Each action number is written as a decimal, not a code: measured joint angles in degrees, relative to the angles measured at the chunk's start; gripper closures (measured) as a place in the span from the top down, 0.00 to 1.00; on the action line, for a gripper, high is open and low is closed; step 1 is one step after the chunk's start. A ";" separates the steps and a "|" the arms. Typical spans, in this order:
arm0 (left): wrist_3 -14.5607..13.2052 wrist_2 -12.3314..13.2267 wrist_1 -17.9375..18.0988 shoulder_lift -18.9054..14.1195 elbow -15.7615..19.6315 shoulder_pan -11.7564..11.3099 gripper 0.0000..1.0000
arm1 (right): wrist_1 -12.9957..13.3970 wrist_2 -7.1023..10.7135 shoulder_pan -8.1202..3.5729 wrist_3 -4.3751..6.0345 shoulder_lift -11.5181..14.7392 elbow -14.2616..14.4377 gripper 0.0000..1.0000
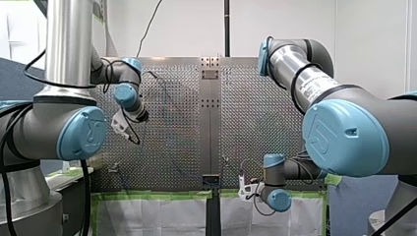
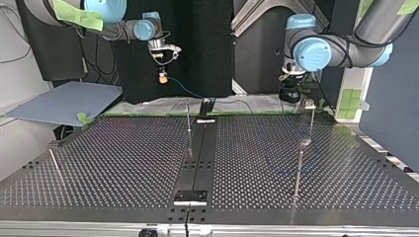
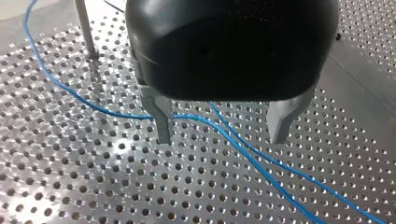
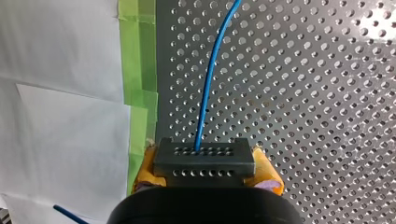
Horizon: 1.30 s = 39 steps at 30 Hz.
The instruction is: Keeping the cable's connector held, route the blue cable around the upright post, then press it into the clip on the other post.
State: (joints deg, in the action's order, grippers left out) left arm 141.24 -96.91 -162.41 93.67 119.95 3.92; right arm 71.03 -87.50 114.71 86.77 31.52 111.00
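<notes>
In the right wrist view, my right gripper (image 4: 204,173) has its yellow pads shut on the grey connector (image 4: 204,161). The blue cable (image 4: 210,79) runs out of it over the perforated table. The top view shows that gripper (image 2: 162,77) held up off the table's far edge. My left gripper (image 3: 223,135) hangs open just above the table, metal fingers (image 3: 163,126) apart. Two strands of the blue cable (image 3: 112,112) pass under and between them, untouched. Beside this gripper (image 2: 290,95) stands a clip-topped post (image 2: 311,116). A second upright post (image 2: 298,168) stands nearer the top view's camera.
A thin post (image 2: 188,117) stands by the central black rail (image 2: 197,163), and another short post (image 2: 54,165) at the top view's left. Green tape (image 4: 140,93) and white sheeting border the table's edge near my right gripper. A slack cable loop (image 2: 276,165) lies between the posts.
</notes>
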 joint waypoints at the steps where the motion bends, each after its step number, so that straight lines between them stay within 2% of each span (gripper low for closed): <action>1: -0.14 -0.13 -0.30 -0.48 0.07 -0.03 0.99 | -0.06 0.01 -0.02 0.05 0.00 -0.06 0.00; 9: -2.84 -1.30 -2.71 -4.64 -0.37 -0.59 0.99 | -0.12 0.73 -0.12 0.99 0.00 -0.19 0.00; 17: -6.75 -4.42 -6.60 -8.61 -3.88 -1.72 0.99 | 0.06 1.50 -0.13 2.01 0.00 -0.55 0.00; 21: -8.62 -4.74 -8.47 -10.48 -5.75 -2.24 0.99 | 0.08 1.60 -0.13 2.63 0.00 -0.76 0.00; 28: -11.91 -2.97 -11.74 -13.77 -9.04 -3.10 0.99 | -0.15 1.63 -0.13 2.80 0.00 -0.81 0.00; 39: -17.11 2.10 -16.93 -16.91 -14.25 -3.98 0.99 | -0.08 1.63 0.11 2.69 0.00 -0.82 0.00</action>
State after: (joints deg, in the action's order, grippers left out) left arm 124.14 -94.81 -179.35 76.76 105.70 -0.06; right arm 70.96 -85.87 114.81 89.45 31.52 110.19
